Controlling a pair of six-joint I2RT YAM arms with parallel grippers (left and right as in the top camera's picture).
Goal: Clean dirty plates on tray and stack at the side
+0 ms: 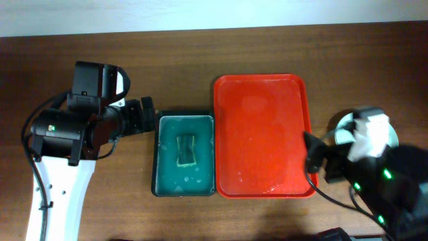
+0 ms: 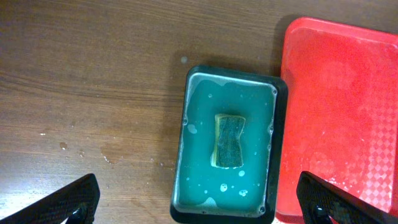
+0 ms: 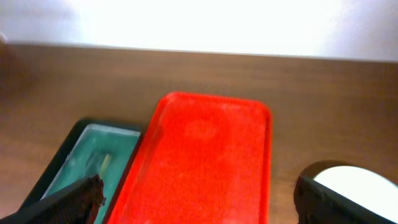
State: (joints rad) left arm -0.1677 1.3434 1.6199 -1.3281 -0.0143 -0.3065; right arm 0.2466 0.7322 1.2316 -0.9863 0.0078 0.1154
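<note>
The red tray (image 1: 262,137) lies mid-table with nothing on it; it also shows in the left wrist view (image 2: 339,112) and the right wrist view (image 3: 205,155). Pale plates (image 1: 345,129) sit on the table right of the tray, mostly hidden under the right arm; their white edge shows in the right wrist view (image 3: 351,176). How many there are I cannot tell. My right gripper (image 1: 311,155) is open and empty over the tray's right rim. My left gripper (image 1: 145,114) is open and empty, left of the green basin.
A dark green basin (image 1: 184,154) of teal water holds a sponge (image 1: 186,150) just left of the tray; both show in the left wrist view (image 2: 227,142). Small water drops (image 2: 109,155) mark the wooden table left of the basin.
</note>
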